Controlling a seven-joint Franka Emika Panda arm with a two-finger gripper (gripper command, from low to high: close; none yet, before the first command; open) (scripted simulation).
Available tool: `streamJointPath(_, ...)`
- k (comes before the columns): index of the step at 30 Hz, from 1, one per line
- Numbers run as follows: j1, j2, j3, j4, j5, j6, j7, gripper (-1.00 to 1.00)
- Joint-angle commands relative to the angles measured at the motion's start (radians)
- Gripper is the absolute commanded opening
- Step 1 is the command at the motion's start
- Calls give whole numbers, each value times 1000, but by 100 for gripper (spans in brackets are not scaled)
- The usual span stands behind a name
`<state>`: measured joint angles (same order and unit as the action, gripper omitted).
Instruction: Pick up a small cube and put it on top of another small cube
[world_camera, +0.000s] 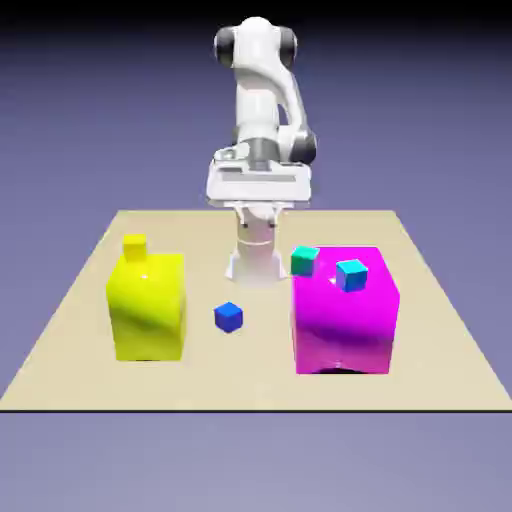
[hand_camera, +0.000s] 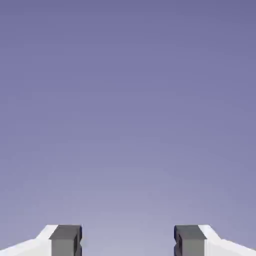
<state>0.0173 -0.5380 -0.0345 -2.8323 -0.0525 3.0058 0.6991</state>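
The jaws (hand_camera: 127, 240) stand spread and empty, facing only the plain backdrop, high above the counter (world_camera: 60, 350) with nothing yet lifted. The small blue cube (world_camera: 228, 317) sits on the counter between the big yellow block (world_camera: 148, 308) and magenta block (world_camera: 345, 312), turned corner-on, no long axis; picking and stacking appear wholly undone

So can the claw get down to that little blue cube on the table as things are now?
Probably yes. The blue cube sits alone on the table, in the gap between the yellow block and the magenta block, touching neither. The claw is open and holds nothing.
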Motion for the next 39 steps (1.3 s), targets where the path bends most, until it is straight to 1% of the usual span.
streamJointPath(1,4,27,-29,-19,-44,-26,-35,0)
streamJointPath(12,53,318,-343,-222,-522,-310,-417,0)
streamJointPath(14,53,319,-345,-223,-524,-312,-419,0)
streamJointPath(25,138,718,-480,-158,-724,29,-243,0)
streamJointPath(26,140,726,-483,-156,-728,36,-239,0)
streamJointPath(27,140,726,-483,-156,-728,36,-239,-100)
streamJointPath(28,140,726,-483,-156,-728,36,-239,-100)
streamJointPath(39,55,328,-348,-222,-528,-304,-415,-100)
